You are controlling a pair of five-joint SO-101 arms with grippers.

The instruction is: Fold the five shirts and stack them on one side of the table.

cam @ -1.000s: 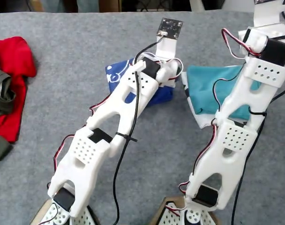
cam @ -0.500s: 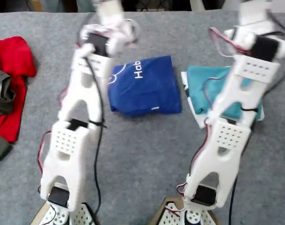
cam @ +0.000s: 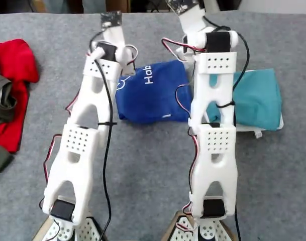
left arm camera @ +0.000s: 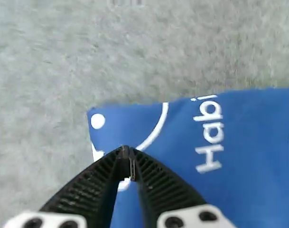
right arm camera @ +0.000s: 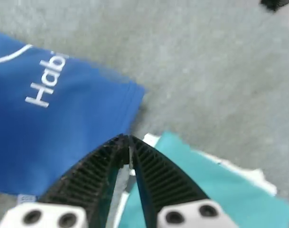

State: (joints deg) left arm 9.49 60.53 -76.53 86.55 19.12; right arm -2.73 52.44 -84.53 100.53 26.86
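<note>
We mount the high camera off the arms, above their base end, facing down over the grey table (cam: 153,165); both arms run away from it up the frame. We mount each wrist camera behind its gripper, facing along the fingers to the cloth at close range. The left gripper (left arm camera: 126,153) frames a corner of the blue shirt (left arm camera: 239,161). The right gripper (right arm camera: 127,142) frames the gap between that shirt and the teal shirt (right arm camera: 206,183). All three views share the blue shirt's white lettering.

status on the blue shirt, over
Left tool shut over blue shirt corner. Right tool shut over its edge by teal shirt. Both shirts folded, side by side, unstacked.
</note>
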